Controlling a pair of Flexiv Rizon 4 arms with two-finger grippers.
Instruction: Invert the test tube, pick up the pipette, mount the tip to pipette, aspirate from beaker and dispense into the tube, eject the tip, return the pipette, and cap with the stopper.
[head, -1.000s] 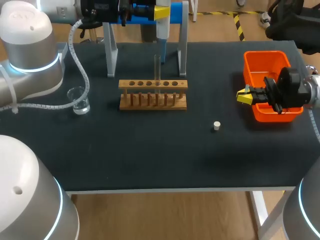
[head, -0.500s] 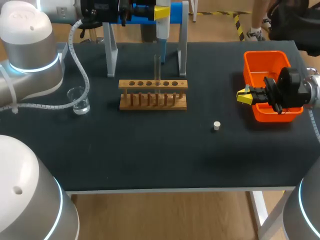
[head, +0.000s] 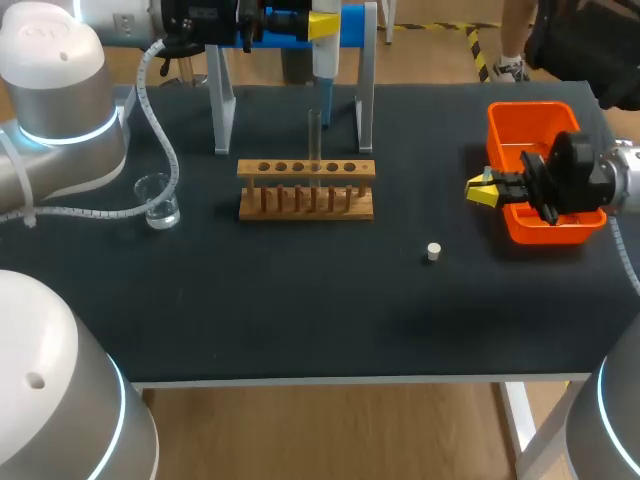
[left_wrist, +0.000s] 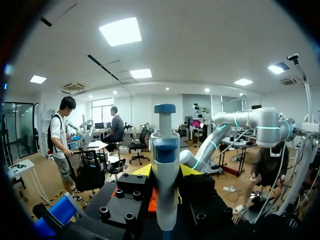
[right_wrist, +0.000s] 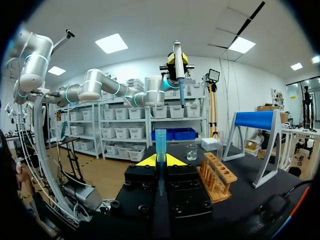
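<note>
My left gripper (head: 322, 22) is raised at the back of the table, shut on the white pipette (head: 325, 55), whose body with its blue top stands upright between the yellow fingertips (left_wrist: 144, 170). A clear test tube (head: 314, 135) stands upright in the wooden rack (head: 306, 190). My right gripper (head: 480, 189) hovers just left of the orange bin (head: 497, 135), shut on a translucent blue pipette tip (right_wrist: 160, 142) that points up from between its fingers. The glass beaker (head: 158, 201) sits at the left. A small white stopper (head: 433, 251) lies right of the middle.
The pipette stand, a blue bar on grey legs (head: 220, 110), rises behind the rack. My left arm's white cable (head: 160, 130) loops down near the beaker. Dark table surface lies open in front of the rack.
My right gripper has shifted a little left and away from the orange bin with the tip in it. The left arm and pipette have not moved.
</note>
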